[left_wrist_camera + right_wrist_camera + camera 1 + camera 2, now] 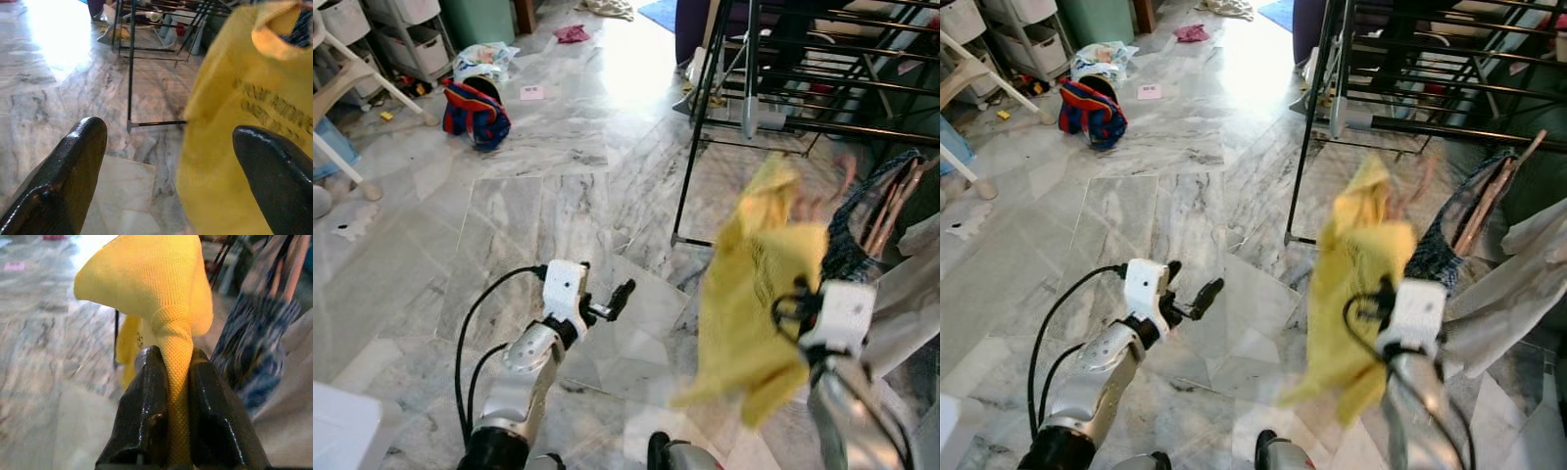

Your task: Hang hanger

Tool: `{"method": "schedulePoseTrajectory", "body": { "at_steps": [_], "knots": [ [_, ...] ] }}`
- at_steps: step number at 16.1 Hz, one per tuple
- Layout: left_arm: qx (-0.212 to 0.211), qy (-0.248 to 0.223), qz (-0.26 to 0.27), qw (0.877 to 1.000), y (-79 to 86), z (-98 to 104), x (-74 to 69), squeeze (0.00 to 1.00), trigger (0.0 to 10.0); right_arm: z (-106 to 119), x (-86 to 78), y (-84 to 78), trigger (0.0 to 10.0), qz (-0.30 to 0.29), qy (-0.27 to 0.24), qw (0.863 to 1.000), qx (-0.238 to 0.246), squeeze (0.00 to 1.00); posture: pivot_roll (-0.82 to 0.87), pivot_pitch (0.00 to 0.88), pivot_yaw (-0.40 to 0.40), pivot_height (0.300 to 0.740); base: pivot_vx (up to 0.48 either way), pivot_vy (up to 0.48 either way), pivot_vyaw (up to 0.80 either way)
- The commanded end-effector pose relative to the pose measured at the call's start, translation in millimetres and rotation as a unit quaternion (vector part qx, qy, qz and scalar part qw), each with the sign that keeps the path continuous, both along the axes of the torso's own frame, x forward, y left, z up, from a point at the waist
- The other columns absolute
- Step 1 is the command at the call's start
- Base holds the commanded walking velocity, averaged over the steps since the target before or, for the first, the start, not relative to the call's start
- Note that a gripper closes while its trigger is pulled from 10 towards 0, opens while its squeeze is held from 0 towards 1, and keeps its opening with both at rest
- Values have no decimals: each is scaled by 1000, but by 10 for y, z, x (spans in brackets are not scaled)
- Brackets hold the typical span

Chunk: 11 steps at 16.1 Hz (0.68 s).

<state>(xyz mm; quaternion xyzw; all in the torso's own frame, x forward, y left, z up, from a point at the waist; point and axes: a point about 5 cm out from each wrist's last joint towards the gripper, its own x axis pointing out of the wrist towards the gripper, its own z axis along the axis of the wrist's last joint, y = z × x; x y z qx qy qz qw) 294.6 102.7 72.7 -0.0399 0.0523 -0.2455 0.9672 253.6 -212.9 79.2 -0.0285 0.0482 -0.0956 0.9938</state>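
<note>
A: Right gripper?
B: Clamping tight on a fold of the yellow shirt, both black fingers pressing the bunched knit cloth between them. Holding the cloth raised above the marble floor, right of centre in the head views.

A: Shirt itself?
B: Hanging loose and blurred below the grip, dangling free of the floor. Showing dark lettering on the fabric in the left wrist view, too smeared to read.

A: Left gripper?
B: Reaching forward low on the left, fingers spread wide, gripping nothing. Sitting well apart from the shirt in the head views.

A: Hanger?
B: Cannot tell. Possibly some thin pinkish rods showing near the patterned blue garment on the far right, too blurred to call.

A: Rack?
B: Black metal drying rack standing on the floor ahead and to the right, just behind the shirt, one leg and foot bar touching the marble.

A: Surroundings?
B: Red and blue bag lying on the floor far left, white plastic drawers behind it, pale cloth draping at the right edge beside the blue garment.
</note>
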Motion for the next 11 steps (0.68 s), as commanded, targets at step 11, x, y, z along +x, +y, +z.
{"method": "schedulePoseTrajectory", "body": {
  "at_steps": [11],
  "knots": [
    [42,5,75,996,172,-21,-34,0,10000,97,-5,319,10000,78,8,996,45,0,-39,171,-20,740,0,0,0]
  ]
}}
